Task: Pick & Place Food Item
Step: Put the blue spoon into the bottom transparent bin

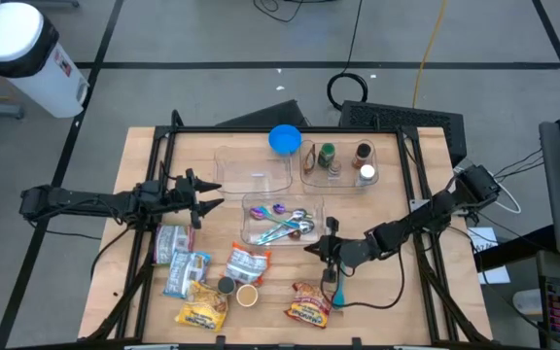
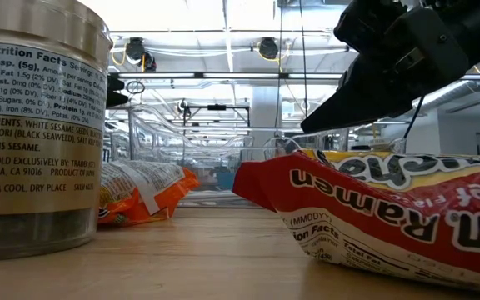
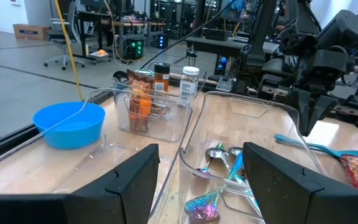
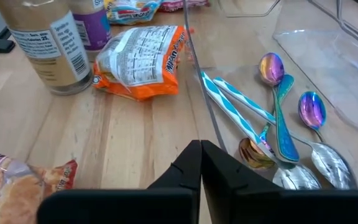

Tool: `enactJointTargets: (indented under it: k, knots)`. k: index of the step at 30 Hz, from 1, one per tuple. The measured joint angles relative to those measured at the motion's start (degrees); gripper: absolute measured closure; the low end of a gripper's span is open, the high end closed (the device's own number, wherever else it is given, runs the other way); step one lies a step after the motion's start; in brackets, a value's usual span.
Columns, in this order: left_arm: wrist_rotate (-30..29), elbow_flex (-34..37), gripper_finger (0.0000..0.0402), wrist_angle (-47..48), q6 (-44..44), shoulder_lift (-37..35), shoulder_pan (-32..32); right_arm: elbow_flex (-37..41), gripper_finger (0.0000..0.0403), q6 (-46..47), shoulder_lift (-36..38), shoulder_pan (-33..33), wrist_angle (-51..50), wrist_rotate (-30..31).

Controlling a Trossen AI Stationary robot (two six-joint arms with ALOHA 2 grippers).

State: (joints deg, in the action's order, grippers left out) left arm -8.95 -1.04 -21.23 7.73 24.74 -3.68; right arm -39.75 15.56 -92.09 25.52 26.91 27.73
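A red ramen packet (image 1: 309, 304) lies flat on the table near the front edge; it also shows in the low view (image 2: 390, 217). An orange snack packet (image 1: 248, 262) lies flat to its left. My right gripper (image 1: 324, 251) is shut and empty. It hangs over the bare table just outside the near right corner of the clear spoon tray (image 1: 282, 222), a little beyond the ramen packet. Its closed fingertips show in the right wrist view (image 4: 201, 149). My left gripper (image 1: 207, 199) is open and empty, to the left of the spoon tray (image 3: 241, 162).
A teal spoon (image 1: 339, 282) lies on the table beside my right gripper. Jars (image 1: 247, 295) and more packets (image 1: 202, 309) lie at the front left. An empty clear bin (image 1: 253, 170), a blue bowl (image 1: 284, 140) and a bin of spice bottles (image 1: 343, 163) stand at the back.
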Motion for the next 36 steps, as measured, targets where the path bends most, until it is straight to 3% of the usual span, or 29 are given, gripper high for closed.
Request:
enactJointTargets:
  k: [5,12,19,25,30,36]
  knots:
    - [0.0,0.0,0.016,0.0,0.0,0.0,0.0,0.0,0.0402,-5.5,1.0,1.6,2.2,-3.9]
    - [0.0,0.0,0.016,0.0,0.0,0.0,0.0,0.0,0.0379,-7.5,3.8,5.3,2.8,-3.9]
    - [0.0,0.0,0.016,0.0,0.0,0.0,0.0,0.0,0.028,-7.3,3.8,10.3,-2.5,-13.9]
    - [0.0,0.0,0.016,0.0,0.0,0.0,0.0,0.0,0.021,0.2,3.8,15.2,-10.5,-19.9]
    - [0.0,0.0,0.016,0.0,0.0,0.0,0.0,0.0,0.0201,5.3,3.8,19.9,-12.2,-15.1]
    - [0.0,0.0,0.016,0.0,0.0,0.0,0.0,0.0,0.022,6.3,3.7,22.9,-12.2,-8.6]
